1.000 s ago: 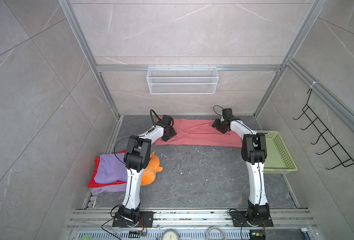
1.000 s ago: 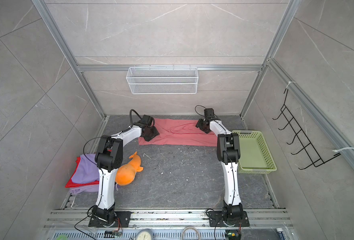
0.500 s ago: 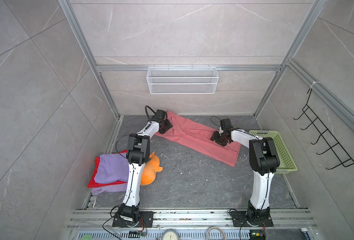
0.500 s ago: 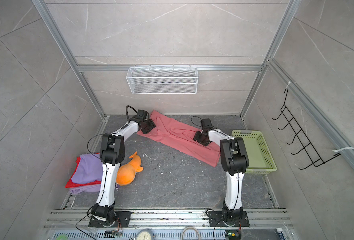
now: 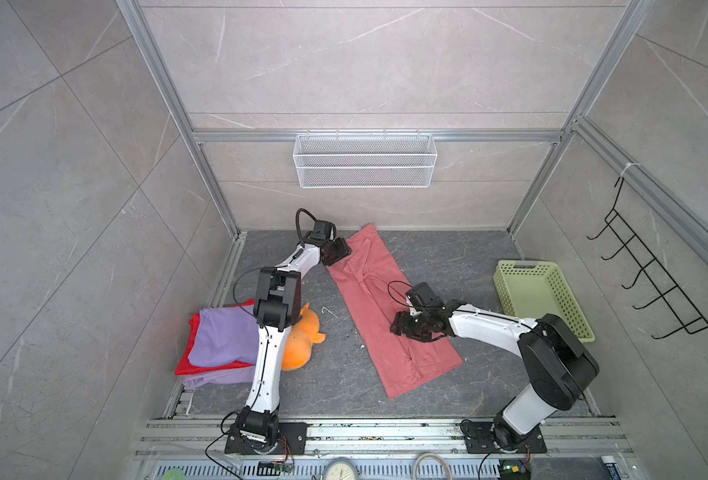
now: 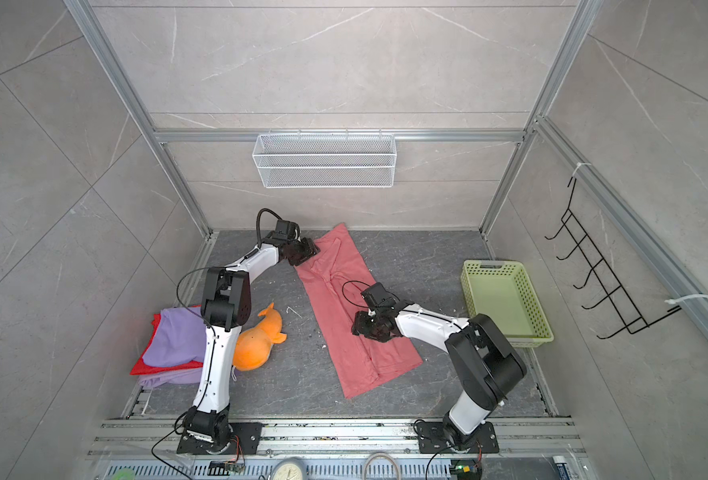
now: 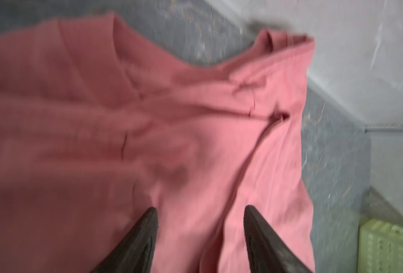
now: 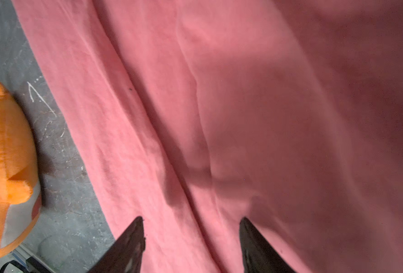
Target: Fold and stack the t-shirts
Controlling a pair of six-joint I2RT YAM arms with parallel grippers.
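Left wrist view smeared with blur, pink shirt [image 7: 195, 141] running off its edges, basket [image 7: 385, 245] clipped by the frame, red shirt [image 5: 186, 353] mostly buried under purple shirt [image 5: 219, 336], toy [image 5: 302, 343] half behind left arm [image 5: 267, 363].

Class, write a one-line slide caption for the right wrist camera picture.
Right gripper, jaws open, over the salmon-pink t-shirt, orange plush toy beside it on the grey floor.

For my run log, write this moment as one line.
left gripper: open, at far end of salmon-pink cloth t-shirt | right gripper: open, over its middle | t-shirt: flat, diagonal
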